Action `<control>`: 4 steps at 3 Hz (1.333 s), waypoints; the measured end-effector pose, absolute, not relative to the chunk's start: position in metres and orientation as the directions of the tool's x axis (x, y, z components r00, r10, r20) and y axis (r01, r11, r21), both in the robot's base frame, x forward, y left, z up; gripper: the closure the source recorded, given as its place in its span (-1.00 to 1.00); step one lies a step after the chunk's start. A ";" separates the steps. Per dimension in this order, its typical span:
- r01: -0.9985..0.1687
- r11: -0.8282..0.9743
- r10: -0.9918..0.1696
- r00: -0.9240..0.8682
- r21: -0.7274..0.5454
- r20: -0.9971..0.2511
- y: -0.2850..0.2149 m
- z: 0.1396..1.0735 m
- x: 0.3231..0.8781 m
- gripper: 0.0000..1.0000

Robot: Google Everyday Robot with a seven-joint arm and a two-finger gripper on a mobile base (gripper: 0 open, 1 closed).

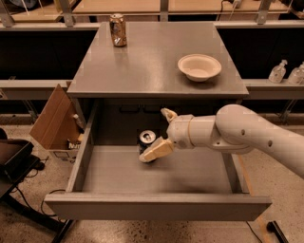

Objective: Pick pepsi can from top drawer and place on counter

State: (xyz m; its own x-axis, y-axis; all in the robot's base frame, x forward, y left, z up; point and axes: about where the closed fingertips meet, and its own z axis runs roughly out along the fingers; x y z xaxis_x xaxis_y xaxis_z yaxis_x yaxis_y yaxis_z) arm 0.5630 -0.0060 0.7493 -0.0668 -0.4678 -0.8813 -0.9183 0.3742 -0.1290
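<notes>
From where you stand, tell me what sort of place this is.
Probably an office or lab workspace: wooden desks behind the grey counter, a cardboard box on speckled floor. The gripper is in the top drawer, at the pepsi can.

On the bench [142, 71] we see a can [118, 29] near the far left corner and a bowl [199, 66] towards the right edge. Below the front edge, in the top drawer [156, 206], the pepsi can [146, 137] stands near the back, the gripper [154, 135] at its right, jaws spread.
</notes>
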 end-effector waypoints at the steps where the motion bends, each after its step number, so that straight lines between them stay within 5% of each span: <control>1: -0.923 0.372 -0.451 -0.083 -0.103 -0.889 0.012 0.724 0.571 -1.00; 2: -0.929 0.362 -0.440 -0.102 -0.072 -0.892 0.027 0.698 0.577 -1.00; 4: -0.939 0.342 -0.450 -0.129 -0.037 -0.884 0.039 0.667 0.590 -0.18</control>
